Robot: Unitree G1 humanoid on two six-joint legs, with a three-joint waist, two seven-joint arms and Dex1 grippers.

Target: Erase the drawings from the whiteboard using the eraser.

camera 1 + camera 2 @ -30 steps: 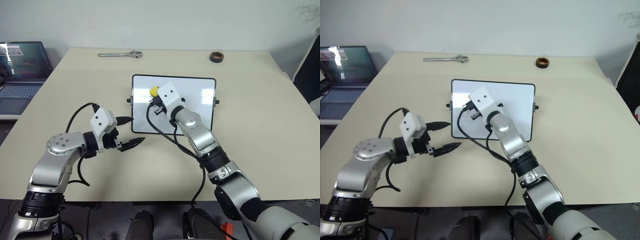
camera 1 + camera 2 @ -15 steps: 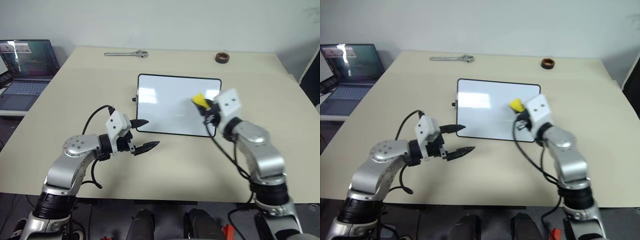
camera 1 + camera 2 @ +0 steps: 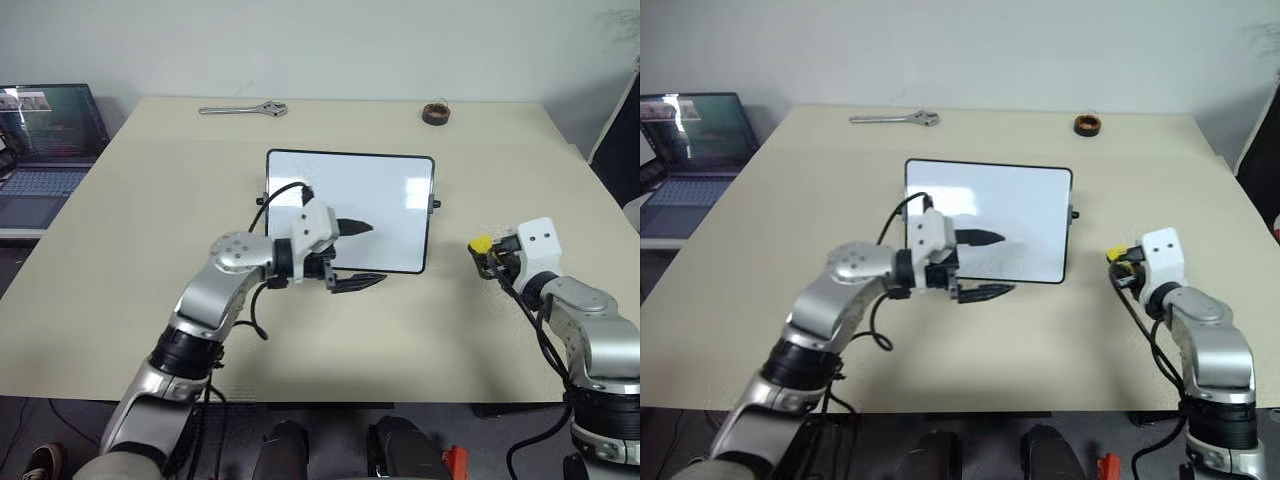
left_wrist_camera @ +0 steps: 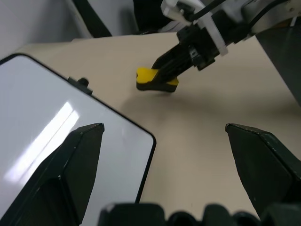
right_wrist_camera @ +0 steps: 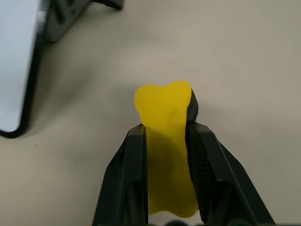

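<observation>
Bright even indoor light, soft shadows, glare streak on the whiteboard [image 4: 56, 141], near fingers [image 4: 70, 179] blurred

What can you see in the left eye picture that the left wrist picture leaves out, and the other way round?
The left eye view alone takes in the silver metal wrench, the dark round tape roll, the open laptop and the whole beige table. The left wrist view alone shows the small yellow eraser from the side, with its black underside, pinched in the right gripper just above the table. Both show the white black-framed whiteboard wiped clean, and the left gripper open at its near edge.
</observation>
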